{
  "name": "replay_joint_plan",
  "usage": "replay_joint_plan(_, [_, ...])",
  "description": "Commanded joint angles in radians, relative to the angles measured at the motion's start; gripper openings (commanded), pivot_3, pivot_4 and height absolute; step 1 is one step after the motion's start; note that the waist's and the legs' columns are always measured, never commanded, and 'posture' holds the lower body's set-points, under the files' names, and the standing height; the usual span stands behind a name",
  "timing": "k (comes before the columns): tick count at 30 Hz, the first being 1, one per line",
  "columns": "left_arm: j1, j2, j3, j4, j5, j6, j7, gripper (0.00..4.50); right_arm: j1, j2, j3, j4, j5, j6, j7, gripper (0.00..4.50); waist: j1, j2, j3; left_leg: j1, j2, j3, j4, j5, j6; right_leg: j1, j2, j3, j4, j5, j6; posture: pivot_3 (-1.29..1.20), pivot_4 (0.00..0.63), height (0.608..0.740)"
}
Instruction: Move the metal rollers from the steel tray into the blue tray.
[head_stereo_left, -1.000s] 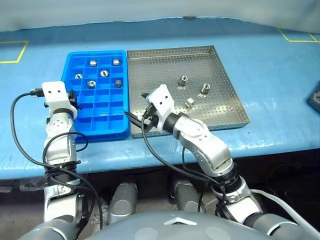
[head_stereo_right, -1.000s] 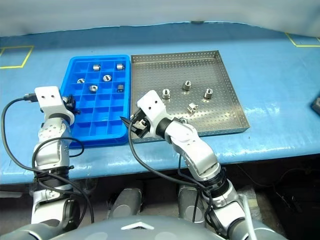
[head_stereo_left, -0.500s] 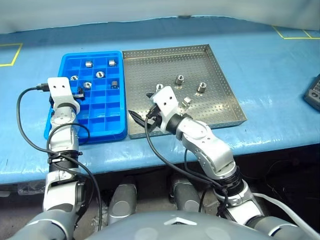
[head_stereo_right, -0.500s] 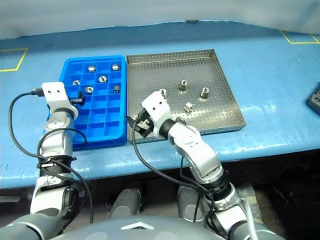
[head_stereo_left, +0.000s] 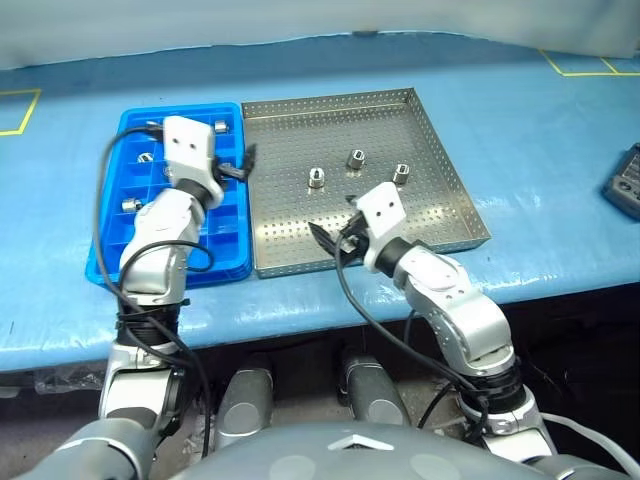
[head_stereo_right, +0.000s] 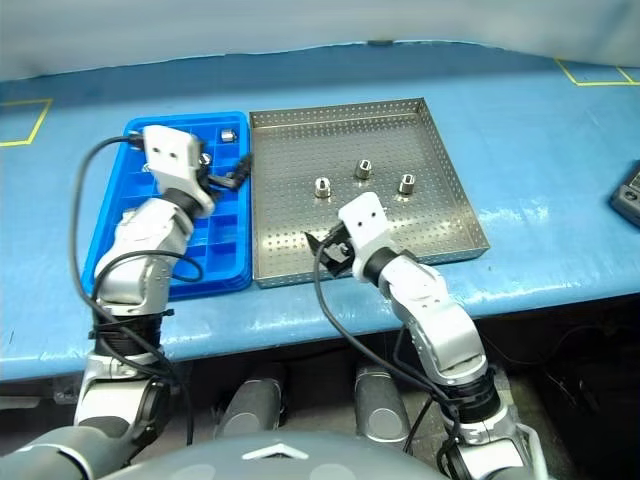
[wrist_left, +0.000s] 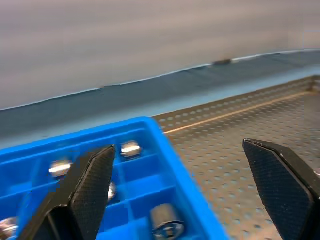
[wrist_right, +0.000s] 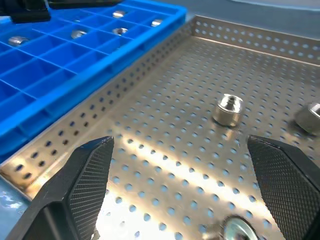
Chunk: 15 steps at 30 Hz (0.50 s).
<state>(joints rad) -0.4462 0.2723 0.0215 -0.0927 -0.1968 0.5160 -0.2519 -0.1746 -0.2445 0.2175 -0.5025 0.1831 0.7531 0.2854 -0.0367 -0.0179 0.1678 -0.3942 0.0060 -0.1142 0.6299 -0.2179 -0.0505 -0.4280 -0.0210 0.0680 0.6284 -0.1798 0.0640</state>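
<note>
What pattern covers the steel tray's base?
Rows of tiny round holes across the grey steel tray; clearest in the right wrist view.

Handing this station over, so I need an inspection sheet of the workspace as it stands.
Surface: blue table with yellow tape marks.
Job's things: steel tray holds four visible metal rollers; blue tray beside it holds several more.
Clutter: dark device at the table's right edge.
Grippers: left tool open over the blue tray's right rim; right tool open above the steel tray's near part; neither holds anything.
Cables: black cable looping along the left arm.
Surroundings: pale wall or curtain behind the table.
</note>
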Motion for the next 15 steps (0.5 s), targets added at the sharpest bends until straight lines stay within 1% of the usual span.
replay_joint_plan(1, [-0.063,-0.045,-0.053,0.084,0.036,-0.013,0.006,4.46,0.015,-0.005,-0.036,-0.068,-0.003,0.002,-0.019,4.50,-0.004,0.000,0.000,0.000,0.000,0.000,0.000,0.000,0.000,0.000,0.000,0.000,0.000,0.000,0.000,-0.02,0.150,0.740])
replay_joint_plan(5, [-0.133,-0.107,-0.088,0.229,0.078,-0.055,0.035,4.46,0.029,0.003,-0.036,-0.079,-0.009,0.004,-0.039,4.50,-0.018,0.000,0.000,0.000,0.000,0.000,0.000,0.000,0.000,0.000,0.000,0.001,0.000,0.000,0.001,-0.06,0.150,0.740])
replay_joint_plan(9, [-0.215,-0.173,-0.087,0.428,0.116,-0.129,0.084,4.46,0.044,0.017,-0.026,-0.090,-0.021,0.002,-0.058,4.50,-0.032,0.000,0.000,-0.001,0.000,0.000,0.001,0.000,0.000,0.000,0.000,0.001,0.000,0.001,0.001,-0.09,0.150,0.740])
replay_joint_plan(15, [-0.301,-0.220,-0.092,0.654,0.153,-0.248,0.096,4.46,0.057,0.032,-0.011,-0.101,-0.030,0.001,-0.075,4.50,-0.050,0.000,0.000,0.000,0.000,0.001,0.001,0.000,0.001,0.000,0.000,0.001,0.000,0.001,0.002,-0.11,0.150,0.740])
